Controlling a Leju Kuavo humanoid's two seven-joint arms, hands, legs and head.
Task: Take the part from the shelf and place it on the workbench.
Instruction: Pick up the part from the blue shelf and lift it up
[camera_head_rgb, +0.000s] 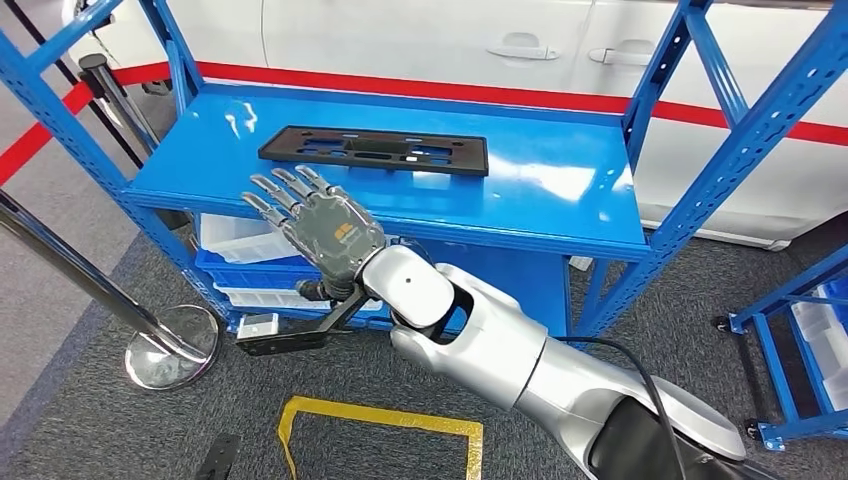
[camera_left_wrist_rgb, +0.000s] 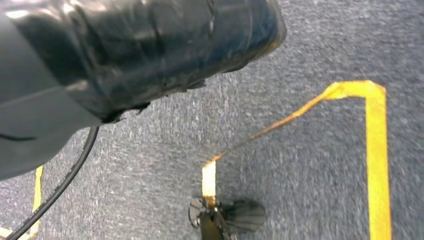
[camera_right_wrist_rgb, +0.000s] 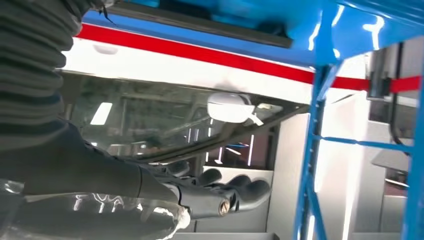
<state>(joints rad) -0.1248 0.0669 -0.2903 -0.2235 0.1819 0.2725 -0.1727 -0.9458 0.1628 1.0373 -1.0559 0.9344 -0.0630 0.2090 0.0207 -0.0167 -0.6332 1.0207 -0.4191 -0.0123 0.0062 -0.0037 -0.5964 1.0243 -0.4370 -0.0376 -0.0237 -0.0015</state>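
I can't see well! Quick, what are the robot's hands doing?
Right hand: open, holding nothing, near the black part.
Left hand: cannot be told.

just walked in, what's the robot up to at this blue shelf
The robot is reaching its right hand toward a flat black part that lies on the blue shelf. The hand is open, fingers spread, at the shelf's front edge and short of the part. Nothing is held yet. The left wrist view looks down at grey carpet with yellow tape.
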